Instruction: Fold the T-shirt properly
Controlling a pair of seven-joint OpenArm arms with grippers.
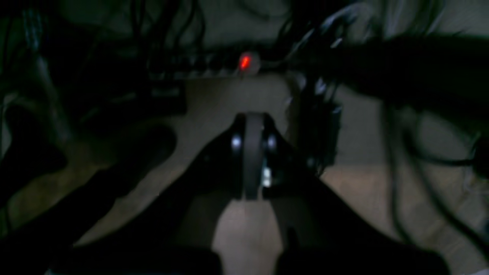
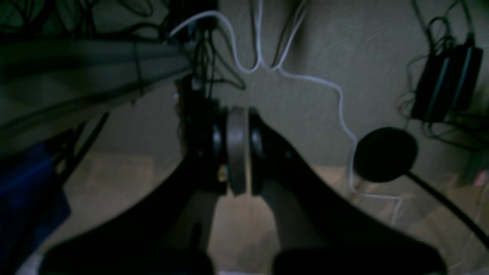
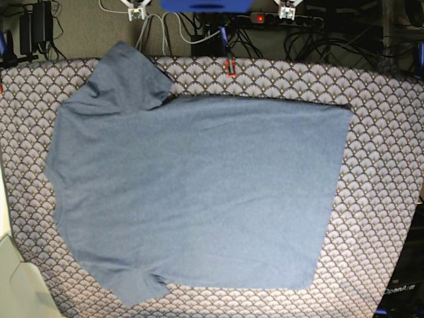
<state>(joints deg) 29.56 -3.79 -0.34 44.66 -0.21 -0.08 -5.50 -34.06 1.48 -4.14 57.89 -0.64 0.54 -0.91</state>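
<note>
The slate-blue T-shirt (image 3: 199, 192) lies spread flat, plain side up, on the scallop-patterned tablecloth (image 3: 384, 165) in the base view. Its neck end is at the left and its hem at the right. One sleeve points to the far left corner (image 3: 126, 73), the other to the near left (image 3: 136, 285). My left gripper (image 3: 286, 10) and right gripper (image 3: 137, 10) sit at the far edge, off the shirt. In the wrist views the left gripper (image 1: 252, 152) and right gripper (image 2: 237, 149) are shut and empty, facing the floor. The shirt is not in either wrist view.
Behind the table a power strip with a red light (image 3: 260, 18) (image 1: 244, 62) and tangled cables lie on the floor. The right wrist view shows a white cable (image 2: 305, 78), a round black base (image 2: 384, 152) and black power adapters (image 2: 445, 88). A blue object (image 3: 205, 4) sits at the far centre.
</note>
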